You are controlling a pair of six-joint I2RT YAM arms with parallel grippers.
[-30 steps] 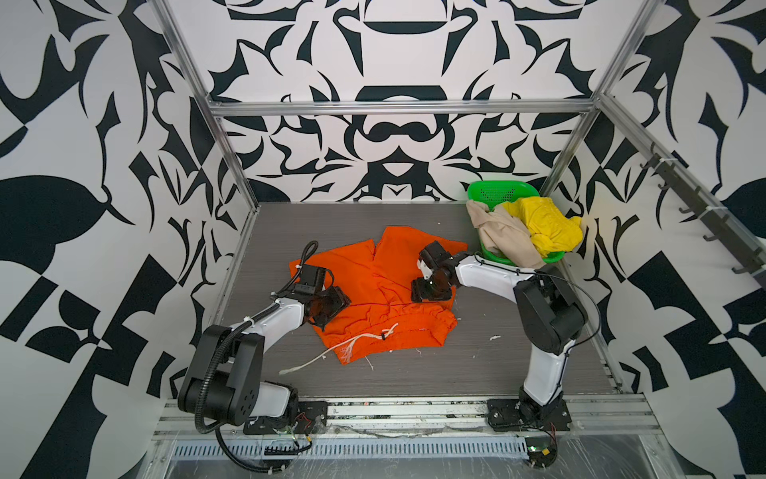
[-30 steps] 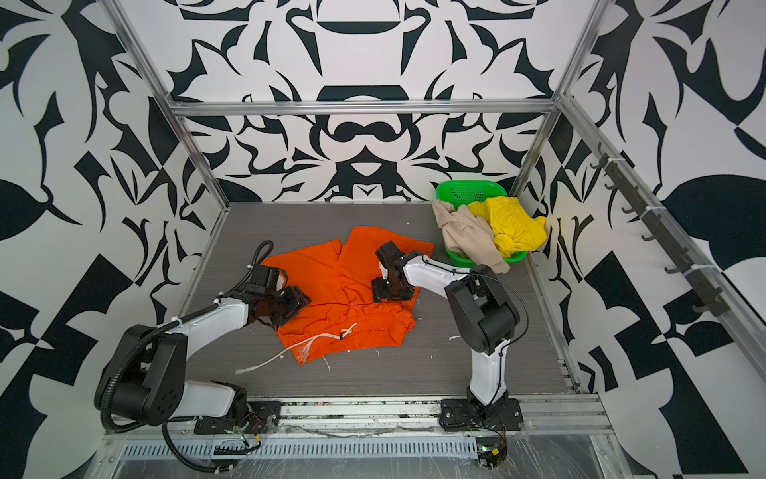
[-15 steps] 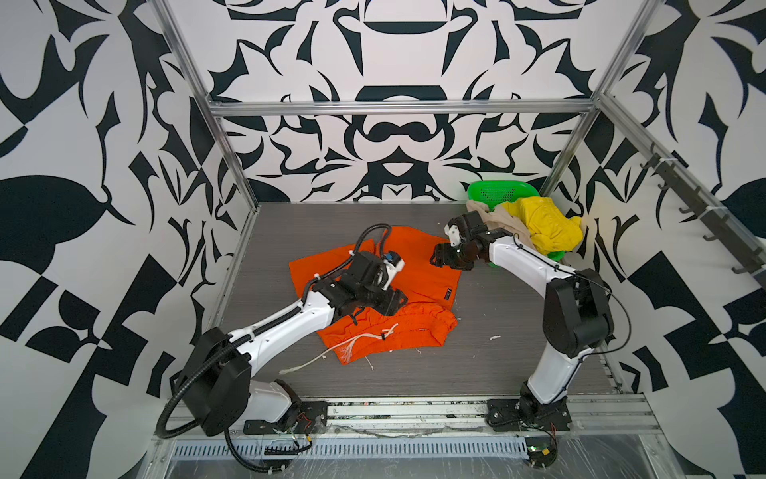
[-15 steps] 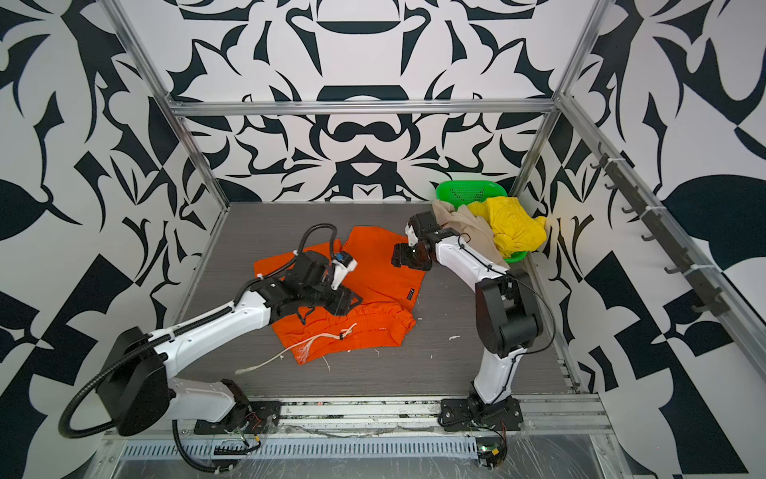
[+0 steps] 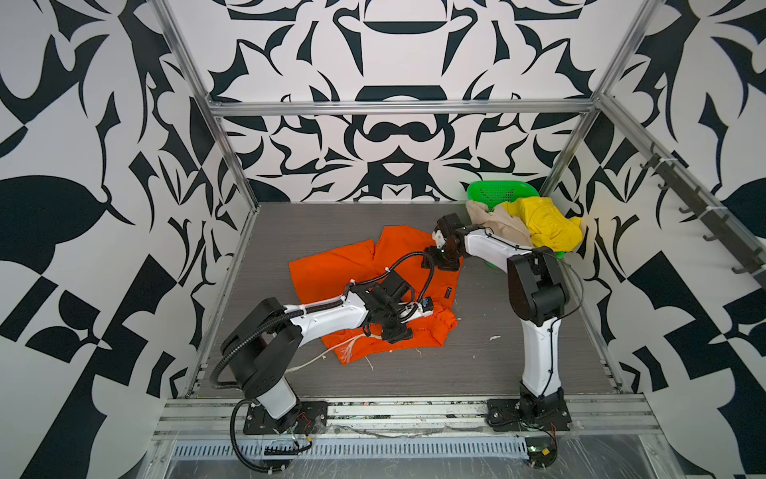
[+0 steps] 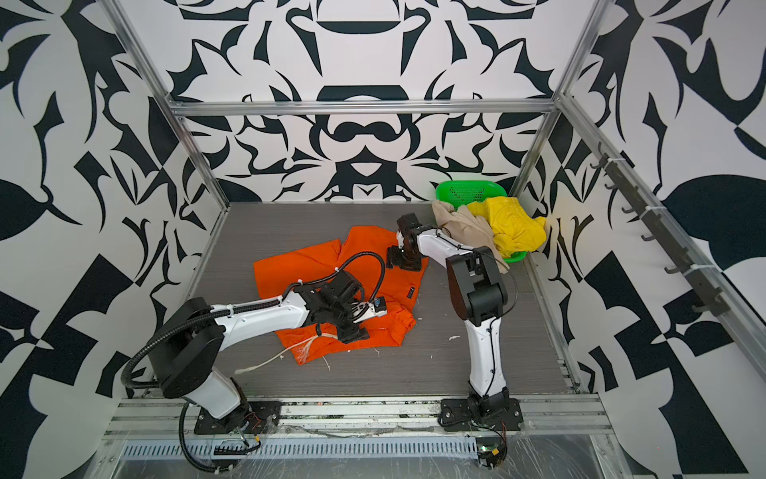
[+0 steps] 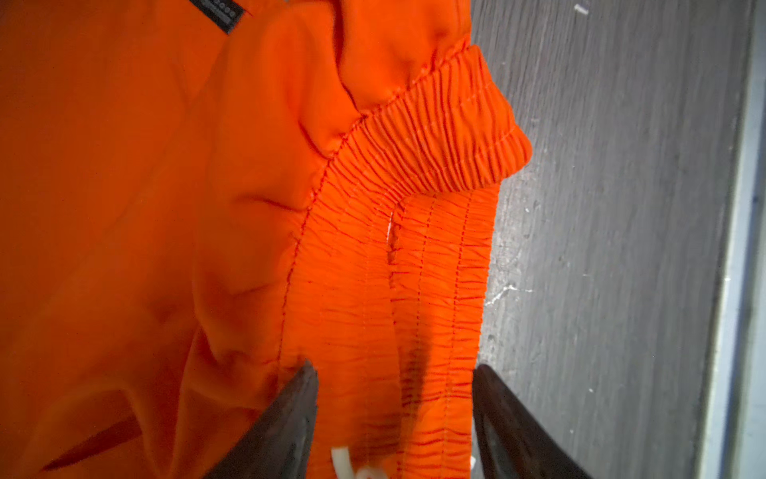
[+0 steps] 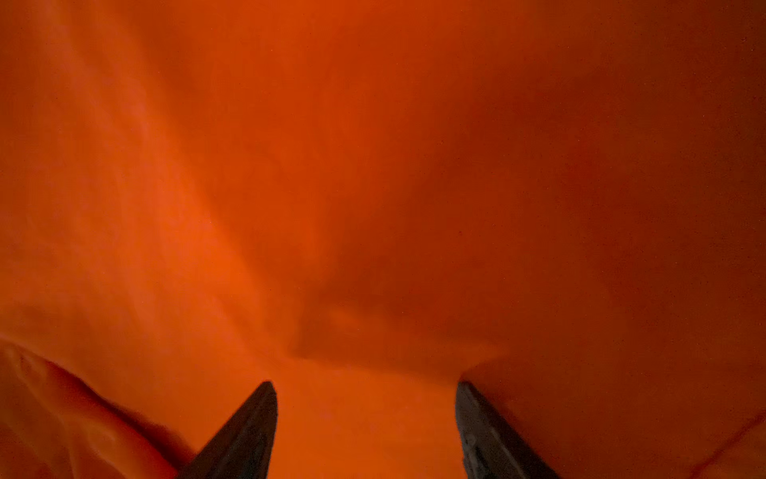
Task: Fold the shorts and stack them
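At the orange shorts' (image 5: pixel 331 273) waistband (image 7: pixel 435 137), we should close the spread left claw (image 7: pixel 393 369) on both layers; right claw (image 8: pixel 364 385), spread, hovers.

The orange shorts (image 7: pixel 124 207) are smooth matt cloth with a finely ribbed elastic waistband (image 7: pixel 435 137), the surface (image 7: pixel 601 207) is matt grey with a wood-like grain, the beige shorts (image 5: pixel 503 226) and yellow shorts (image 5: pixel 543 222) are soft cloth, and the green basket (image 5: pixel 493 191) is glossy perforated plastic
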